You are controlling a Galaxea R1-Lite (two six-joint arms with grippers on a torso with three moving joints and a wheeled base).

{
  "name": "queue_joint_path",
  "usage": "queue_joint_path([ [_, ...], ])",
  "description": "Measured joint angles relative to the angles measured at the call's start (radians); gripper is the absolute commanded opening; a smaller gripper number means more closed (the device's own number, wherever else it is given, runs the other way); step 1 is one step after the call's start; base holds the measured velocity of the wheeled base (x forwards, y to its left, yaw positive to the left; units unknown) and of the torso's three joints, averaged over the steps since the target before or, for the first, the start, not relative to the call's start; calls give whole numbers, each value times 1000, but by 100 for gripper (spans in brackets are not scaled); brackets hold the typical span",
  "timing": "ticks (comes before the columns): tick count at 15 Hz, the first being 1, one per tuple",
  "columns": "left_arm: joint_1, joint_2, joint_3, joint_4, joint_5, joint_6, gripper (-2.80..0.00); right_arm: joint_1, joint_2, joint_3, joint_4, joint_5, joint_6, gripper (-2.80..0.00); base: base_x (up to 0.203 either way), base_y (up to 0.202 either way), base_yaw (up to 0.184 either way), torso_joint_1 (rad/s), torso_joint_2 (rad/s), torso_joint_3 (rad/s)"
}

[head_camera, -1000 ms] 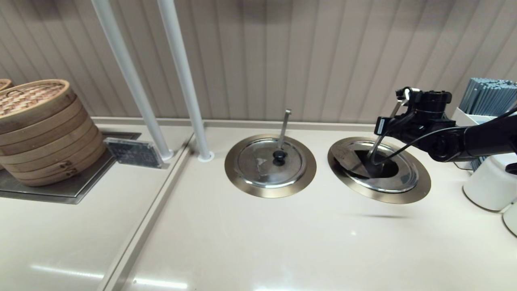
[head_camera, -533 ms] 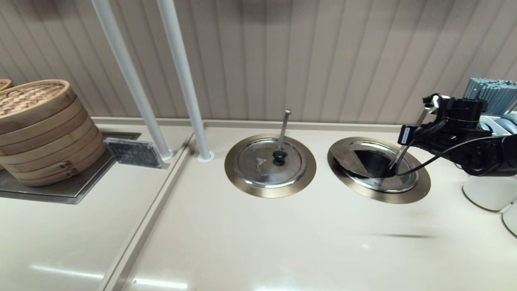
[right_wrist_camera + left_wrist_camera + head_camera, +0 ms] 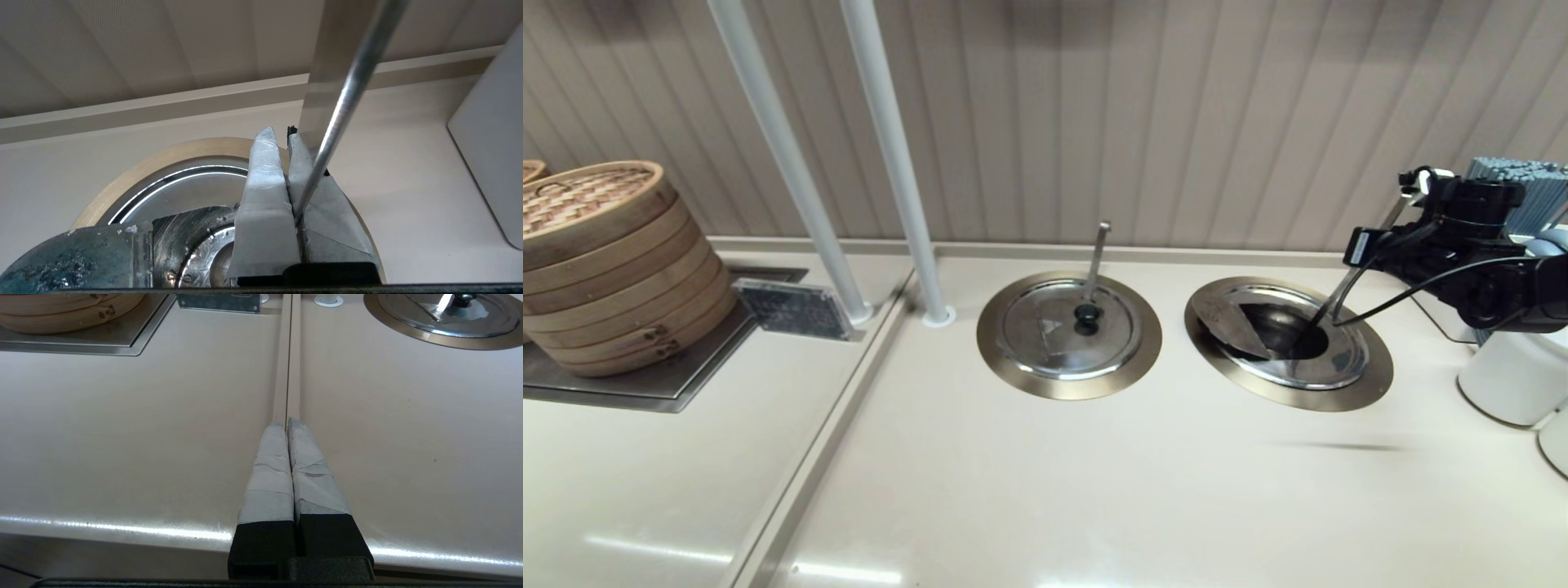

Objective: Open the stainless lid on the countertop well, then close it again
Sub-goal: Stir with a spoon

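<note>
Table: a pale cream table (image 3: 1045, 490), glossy, with a seam (image 3: 849, 384) running from front to back and ceiling lights mirrored along its near edge.
Wall: ribbed beige panelling (image 3: 1094, 114) behind; two white poles (image 3: 890, 155) rise from the table at about 11 o'clock.
Left side: a stack of bamboo steamers (image 3: 609, 261) on a recessed steel tray (image 3: 645, 392), a small dark sign (image 3: 792, 309) just beside it.
Twin lid: closed on its bronze collar at 12 o'clock (image 3: 1068, 329), black knob and upright ladle handle.
Countertop well: the countertop well (image 3: 1278, 331) lies at 2 o'clock, dark inside, ringed by its bronze collar.
Stainless lid: the stainless lid (image 3: 1233, 322) is part-open, one folded flap raised at the well's 9 o'clock side.
Ladle handle: the ladle handle (image 3: 1347, 286) slants up out of the well toward 2 o'clock.
Right pincer: the right pincer (image 3: 289, 136) is clenched on the ladle handle, above the well's far right edge.
Left pincer: the left pincer (image 3: 287, 424) is pressed closed on nothing, low over the table's near edge along the seam.
Far right: white containers (image 3: 1515, 380) and a holder of grey sticks (image 3: 1515, 192).
</note>
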Motion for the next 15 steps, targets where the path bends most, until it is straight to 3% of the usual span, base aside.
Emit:
queue_joint_path([
  [4, 0, 0, 0, 0, 0, 0, -280, 114, 65, -83, 24, -57, -1, -280, 0, 0, 0, 0, 0, 0],
  [8, 0, 0, 0, 0, 0, 0, -280, 177, 54, -48, 21, -95, -1, -280, 0, 0, 0, 0, 0, 0],
  [11, 0, 0, 0, 0, 0, 0, -280, 167, -19, 88, 7, -91, 1, -280, 0, 0, 0, 0, 0, 0],
  [15, 0, 0, 0, 1, 0, 0, -280, 82, -102, 205, -41, -40, -5, -280, 0, 0, 0, 0, 0, 0],
])
